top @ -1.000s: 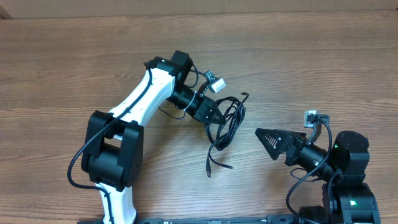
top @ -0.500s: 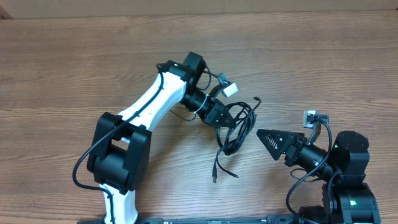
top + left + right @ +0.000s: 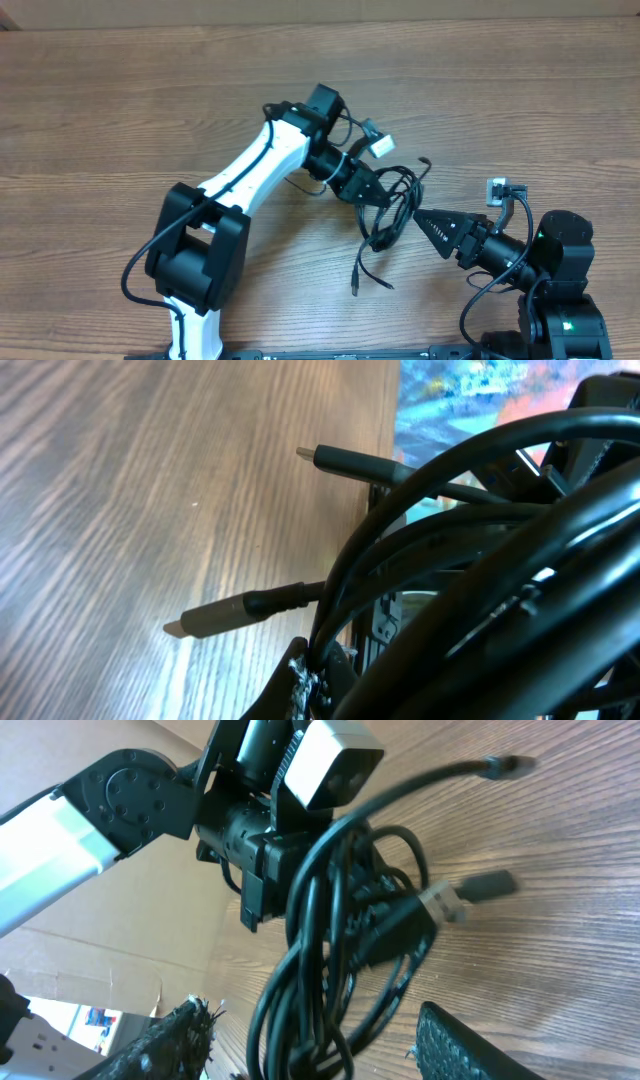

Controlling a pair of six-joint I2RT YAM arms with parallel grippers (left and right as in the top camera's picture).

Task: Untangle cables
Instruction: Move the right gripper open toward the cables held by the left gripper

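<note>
The cables [image 3: 392, 208] are a tangled bundle of thin black cords at the table's middle. One plug end points up right [image 3: 427, 160] and another trails toward the front [image 3: 357, 286]. My left gripper [image 3: 373, 192] is shut on the bundle's upper left part. In the left wrist view the cords [image 3: 470, 540] fill the right side and two plugs [image 3: 215, 618] stick out left. My right gripper [image 3: 424, 224] is open just right of the bundle. In the right wrist view the bundle [image 3: 340, 930] hangs just beyond its spread fingers [image 3: 170, 1040].
The wooden table [image 3: 120, 110] extends around both arms. The left arm's white link [image 3: 255, 165] slants from front left to the bundle. The right arm's base [image 3: 560, 260] sits at the front right. A small white camera block [image 3: 382, 146] rides on the left wrist.
My left gripper has carried the cable bundle to the right, toward my right gripper. The bundle now sits just off the right gripper's fingertips. The right arm's base has stayed put.
</note>
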